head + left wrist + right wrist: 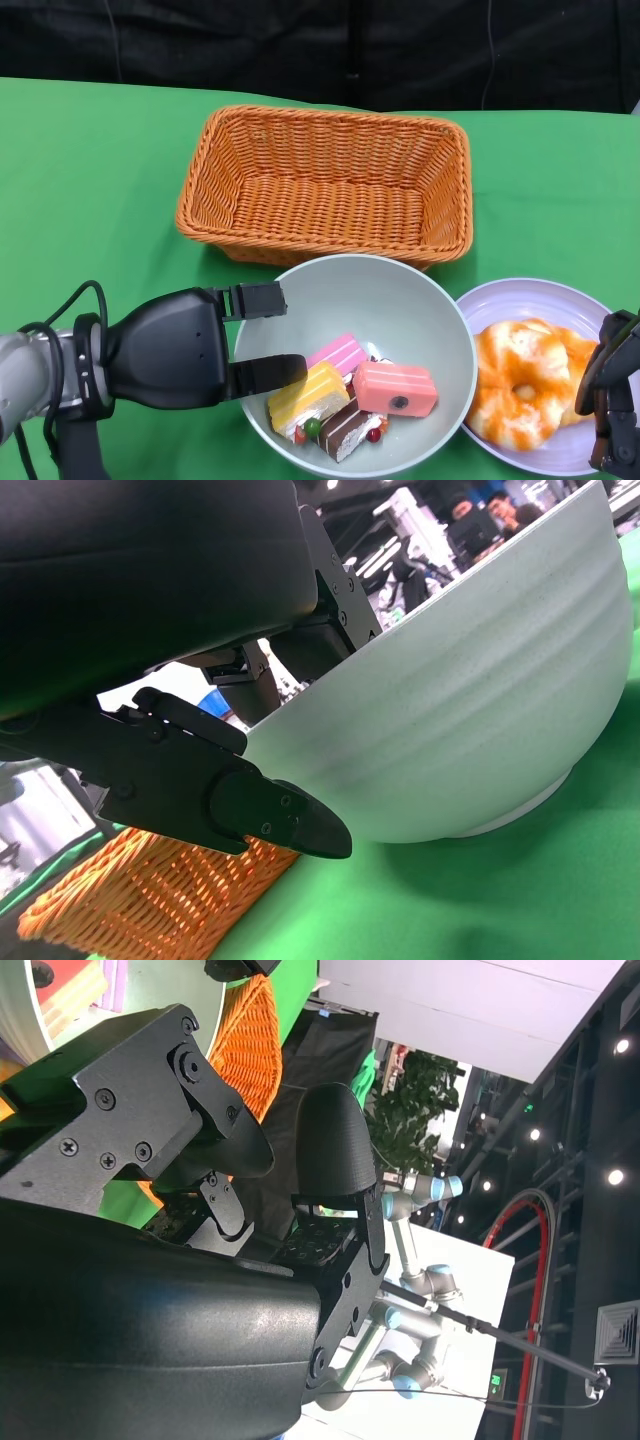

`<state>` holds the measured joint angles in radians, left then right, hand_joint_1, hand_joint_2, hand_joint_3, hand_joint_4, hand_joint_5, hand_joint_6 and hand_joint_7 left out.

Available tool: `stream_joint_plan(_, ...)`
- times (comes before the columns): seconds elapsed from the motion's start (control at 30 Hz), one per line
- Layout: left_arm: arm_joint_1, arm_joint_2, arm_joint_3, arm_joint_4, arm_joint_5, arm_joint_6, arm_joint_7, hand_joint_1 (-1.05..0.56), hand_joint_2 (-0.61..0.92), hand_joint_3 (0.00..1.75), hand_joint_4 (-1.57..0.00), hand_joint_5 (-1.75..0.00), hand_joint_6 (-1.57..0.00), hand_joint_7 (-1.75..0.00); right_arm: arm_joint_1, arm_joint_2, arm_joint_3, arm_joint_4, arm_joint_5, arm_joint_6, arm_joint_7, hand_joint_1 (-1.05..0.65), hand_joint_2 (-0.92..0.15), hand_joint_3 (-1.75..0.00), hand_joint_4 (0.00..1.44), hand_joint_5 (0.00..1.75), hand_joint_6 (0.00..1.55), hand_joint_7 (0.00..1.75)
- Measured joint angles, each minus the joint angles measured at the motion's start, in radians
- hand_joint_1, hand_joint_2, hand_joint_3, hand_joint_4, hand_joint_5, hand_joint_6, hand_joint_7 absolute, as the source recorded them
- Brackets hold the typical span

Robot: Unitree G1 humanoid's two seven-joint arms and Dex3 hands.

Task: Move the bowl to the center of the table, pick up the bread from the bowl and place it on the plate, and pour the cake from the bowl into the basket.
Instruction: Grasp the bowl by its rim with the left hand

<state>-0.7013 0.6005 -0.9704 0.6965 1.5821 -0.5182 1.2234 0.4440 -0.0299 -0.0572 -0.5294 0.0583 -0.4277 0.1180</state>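
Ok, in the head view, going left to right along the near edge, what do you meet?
Left hand → bowl holding cake pieces → plate with the bread → right hand.

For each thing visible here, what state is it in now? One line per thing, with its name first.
Pale green ceramic bowl: upright on the table, holding cake pieces, rim not yet gripped by the left hand.
Colourful cake pieces: inside the bowl.
Orange wicker basket: upright, empty.
Lilac round plate: holds the bread.
Glazed ring-shaped bread: lying on the plate.
Left hand: fingers over the bowl's rim.
Right hand: beside the plate, holding nothing.
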Motion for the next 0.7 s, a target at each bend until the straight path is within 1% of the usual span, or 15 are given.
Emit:
stream_joint_plan(0.07, -0.019, -0.018, -0.028, 0.04, 0.001, 0.009, 0.023, -0.43, 0.81, 0.01, -0.33, -1.07, -0.81, -0.13, 0.001, -0.001, 0.0, 0.0, 0.0, -0.001, 0.001, 0.05, -0.49, -1.37, 0.87, 1.75, 0.68, 1.63)
stream_joint_plan(0.23, -0.041, -0.06, -0.077, 0.128, -0.004, 0.029, 0.058, -0.43, 0.82, 0.0, -0.42, -1.03, -0.85, -0.19, 0.007, -0.001, 0.002, 0.0, 0.007, -0.001, 0.009, 0.05, -0.49, -1.36, 0.87, 1.75, 0.68, 1.63)
stream_joint_plan(0.43, -0.049, -0.096, -0.093, 0.19, -0.038, 0.045, 0.06, -0.42, 0.83, 0.0, -0.52, -0.97, -0.86, -0.28, 0.015, -0.001, 0.004, -0.003, 0.012, 0.005, 0.013, 0.06, -0.5, -1.36, 0.87, 1.75, 0.68, 1.62)
stream_joint_plan(0.57, -0.049, -0.106, -0.101, 0.203, -0.063, 0.044, 0.055, -0.41, 0.83, 0.0, -0.6, -1.07, -0.92, -0.37, 0.019, -0.001, 0.007, -0.006, 0.012, 0.015, 0.016, 0.05, -0.51, -1.34, 0.86, 1.75, 0.68, 1.62)
stream_joint_plan(0.7, -0.049, -0.11, -0.107, 0.203, -0.082, 0.045, 0.049, -0.41, 0.83, 0.0, -0.61, -1.1, -0.93, -0.4, 0.021, -0.001, 0.008, -0.009, 0.012, 0.015, 0.017, 0.05, -0.51, -1.33, 0.86, 1.75, 0.68, 1.62)
